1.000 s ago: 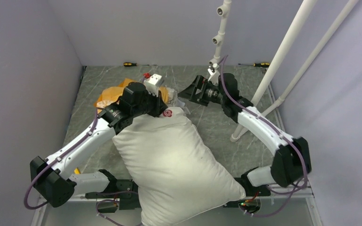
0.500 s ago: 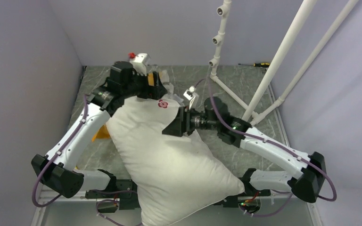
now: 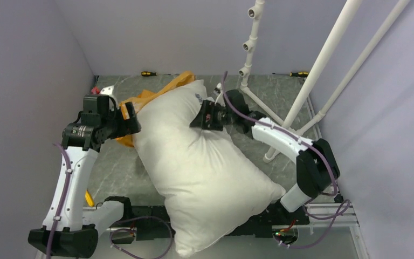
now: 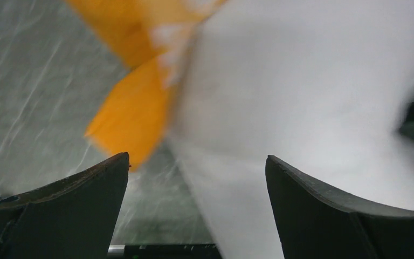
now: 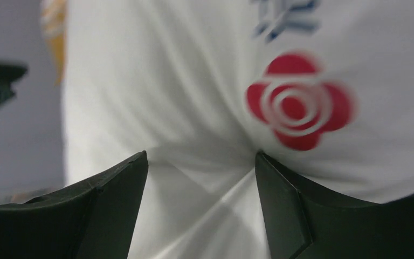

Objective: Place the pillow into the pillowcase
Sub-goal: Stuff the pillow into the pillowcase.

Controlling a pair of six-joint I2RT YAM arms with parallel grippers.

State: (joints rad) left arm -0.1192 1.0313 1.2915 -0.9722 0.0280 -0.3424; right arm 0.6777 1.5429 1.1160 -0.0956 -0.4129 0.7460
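L grip (image 3: 125, 116) just let go of the pillow (image 3: 205, 167). A sec ago it was shut on the pillow's far end. Now it sits just left of the pillow, jaws spread wide, nothing between them.

R grip (image 3: 206, 116) came in. It was well away from the pillow w/ jaws wide. Now it's on the pillow's far right side, jaws still open round a fold of the white cloth right by the red logo (image 5: 299, 102). The pillow's far end has gone further back too.

I read it as a hand-over: R moves in to take the pillow, so L is free to go for the case (image 3: 140, 100). No stuffing done yet, I think.

The case is bunched up at the pillow's far left, partly under it, w/ a bit poking out past the pillow's far end. Can't see its mouth. Can't tell if any pillow corner is in it, and nearly all the pillow is plainly outside. The pillow lies slanted on the table (image 3: 259, 145), near end down between the arm bases.
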